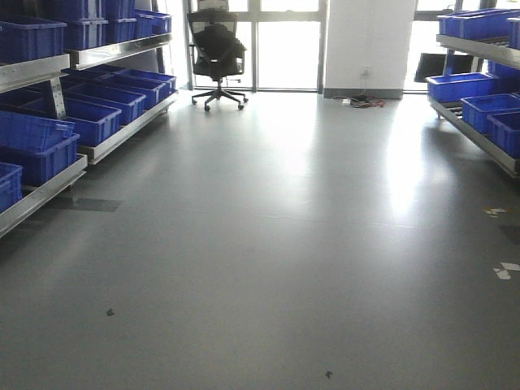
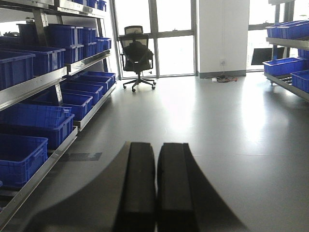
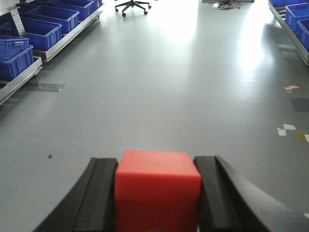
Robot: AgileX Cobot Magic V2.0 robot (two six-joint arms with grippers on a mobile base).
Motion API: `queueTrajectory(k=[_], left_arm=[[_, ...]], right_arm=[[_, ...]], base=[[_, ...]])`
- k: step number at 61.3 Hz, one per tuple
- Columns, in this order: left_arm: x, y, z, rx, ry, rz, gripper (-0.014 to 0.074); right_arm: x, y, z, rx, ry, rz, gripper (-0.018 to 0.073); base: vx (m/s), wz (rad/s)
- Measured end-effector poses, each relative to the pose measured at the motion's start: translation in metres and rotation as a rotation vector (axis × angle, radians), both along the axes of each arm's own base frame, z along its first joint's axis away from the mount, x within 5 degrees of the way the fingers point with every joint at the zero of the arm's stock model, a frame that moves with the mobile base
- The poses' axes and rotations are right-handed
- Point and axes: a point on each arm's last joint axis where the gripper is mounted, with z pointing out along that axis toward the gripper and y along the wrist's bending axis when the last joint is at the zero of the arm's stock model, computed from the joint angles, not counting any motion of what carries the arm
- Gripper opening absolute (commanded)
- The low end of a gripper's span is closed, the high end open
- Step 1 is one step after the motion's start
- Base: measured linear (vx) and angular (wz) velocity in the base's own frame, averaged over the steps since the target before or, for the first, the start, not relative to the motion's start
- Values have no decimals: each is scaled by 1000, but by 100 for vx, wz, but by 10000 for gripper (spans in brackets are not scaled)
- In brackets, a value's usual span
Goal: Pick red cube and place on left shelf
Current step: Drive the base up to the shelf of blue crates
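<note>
Out in front, the front view shows a wide grey floor (image 1: 268, 260). The left shelf (image 1: 41, 193) runs along the left side. It is shiny metal and holds many blue crates (image 1: 36, 146). Another shelf (image 1: 479, 138) with blue crates stands on the right side. A black chair (image 1: 217, 53) on wheels sits far back, near the tall windows (image 1: 288, 49). A few white paper scraps (image 1: 504, 272) lie on the floor at the right. No arm shows in this view.

Next comes the left wrist view. The left pincer (image 2: 156, 147) points out over the floor. Its two black fingers (image 2: 139, 183) are pressed close, with only a thin line between them. It has nothing in it. The left shelf and its crates are on the left of this view, and the chair is far back.

Last is the right wrist view. The right pincer (image 3: 157, 162) has the red cube (image 3: 157, 188) tight between its two black fingers. One finger touches each side of the cube. The cube is up off the floor, over bare grey floor. The left shelf shows only at the far left edge here, well apart from the cube.
</note>
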Motion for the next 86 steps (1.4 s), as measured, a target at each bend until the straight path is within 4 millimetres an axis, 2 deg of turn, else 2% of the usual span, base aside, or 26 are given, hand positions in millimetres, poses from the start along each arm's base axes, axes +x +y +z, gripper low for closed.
queueTrajectory(k=[52,86], left_arm=[[0,0,0,0,0,0,106],[0,0,0,0,0,0,106]], right_arm=[[0,0,0,0,2,0,53],[0,0,0,0,5,0,53]], base=[[62,10],[66,26]])
